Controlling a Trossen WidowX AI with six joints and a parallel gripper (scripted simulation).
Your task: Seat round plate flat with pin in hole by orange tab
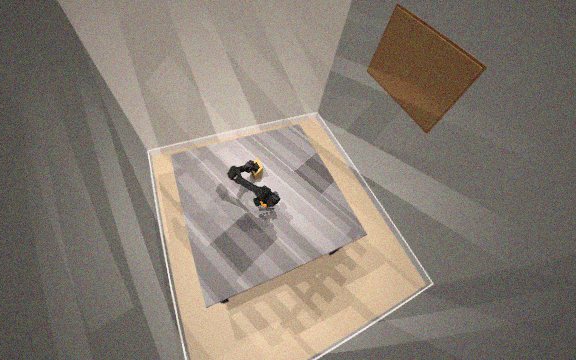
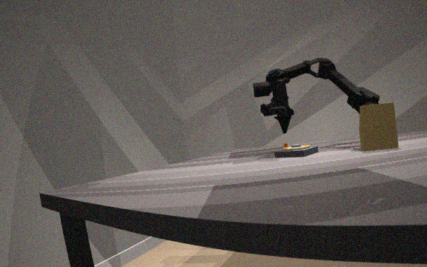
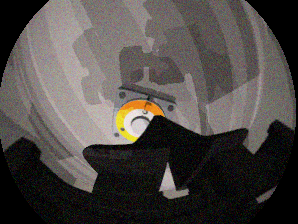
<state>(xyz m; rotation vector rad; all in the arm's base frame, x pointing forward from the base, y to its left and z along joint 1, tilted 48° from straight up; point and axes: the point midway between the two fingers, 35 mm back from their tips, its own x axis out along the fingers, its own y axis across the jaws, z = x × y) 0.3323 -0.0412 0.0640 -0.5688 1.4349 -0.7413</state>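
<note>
Black parallel-jaw gripper (image 2: pixel 285 132) (image 3: pixel 157 119): fingertips together, nothing held, just above round orange-yellow-white plate's (image 2: pixel 296 147) (image 3: pixel 120 125) upright orange tab (image 2: pixel 285 145), tab at plate's 1 o'clock in wrist view.

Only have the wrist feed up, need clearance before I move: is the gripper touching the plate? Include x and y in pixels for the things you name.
Observer: No. In the exterior view the fingertips hang above the round plate (image 2: pixel 297 147) (image 3: pixel 121 131), with a visible gap between.
Operator: Good. Wrist view doesn't show me the tab's height. Does it stand up?
Observer: Yes, the orange tab (image 2: pixel 285 144) rises above the rest of the plate, near the tips of the gripper (image 2: pixel 285 132).
Operator: And what's by the arm's foot?
Observer: A yellowish upright block (image 2: pixel 379 127) (image 1: pixel 257 169), on the tabletop beside it.
</note>
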